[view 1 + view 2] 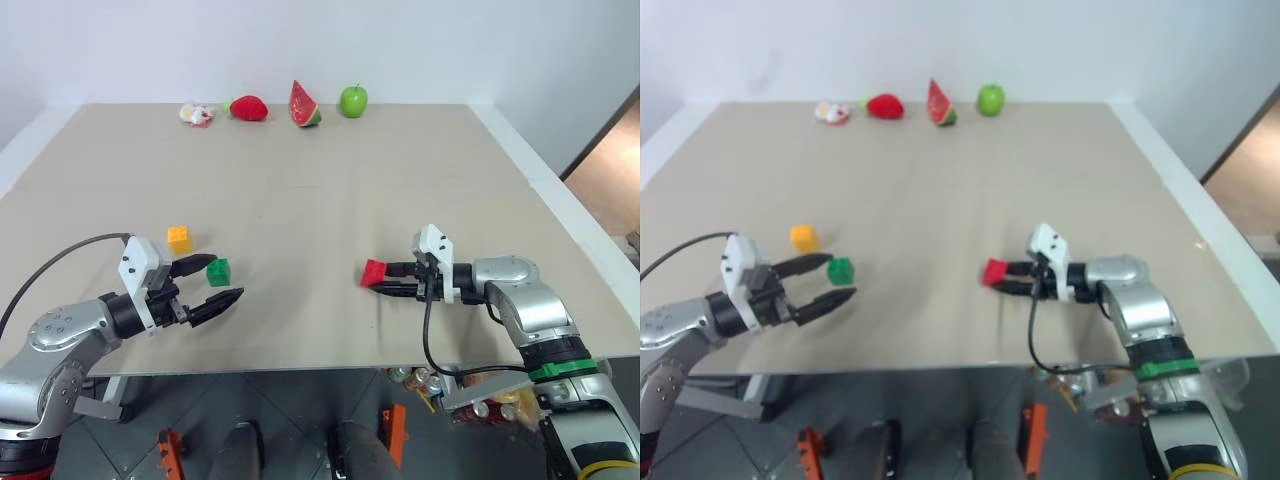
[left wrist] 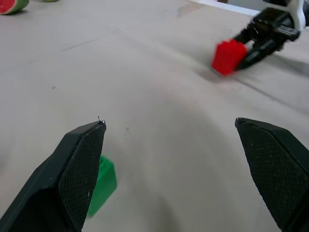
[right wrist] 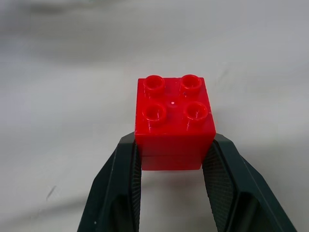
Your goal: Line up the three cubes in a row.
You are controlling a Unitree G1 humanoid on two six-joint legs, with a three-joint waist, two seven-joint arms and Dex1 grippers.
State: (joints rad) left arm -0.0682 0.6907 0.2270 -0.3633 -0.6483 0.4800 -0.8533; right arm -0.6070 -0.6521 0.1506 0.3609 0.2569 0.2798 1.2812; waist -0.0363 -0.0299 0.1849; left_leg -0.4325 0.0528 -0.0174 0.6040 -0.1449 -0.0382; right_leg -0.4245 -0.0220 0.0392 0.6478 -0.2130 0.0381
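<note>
At lower right, right gripper (image 1: 383, 279) clamps red cube (image 1: 374, 272); lower left, left gripper (image 1: 220, 281) gapes beside green cube (image 1: 218, 271).

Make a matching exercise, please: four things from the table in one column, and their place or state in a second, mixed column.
1. red cube
2. green cube
3. yellow-orange cube
4. green apple

A. at the table's far edge
B. between the open left gripper's fingers, untouched
C. clamped in the right gripper
D. lying free beside the green cube

Pairs: 1-C, 2-B, 3-D, 4-A
</note>
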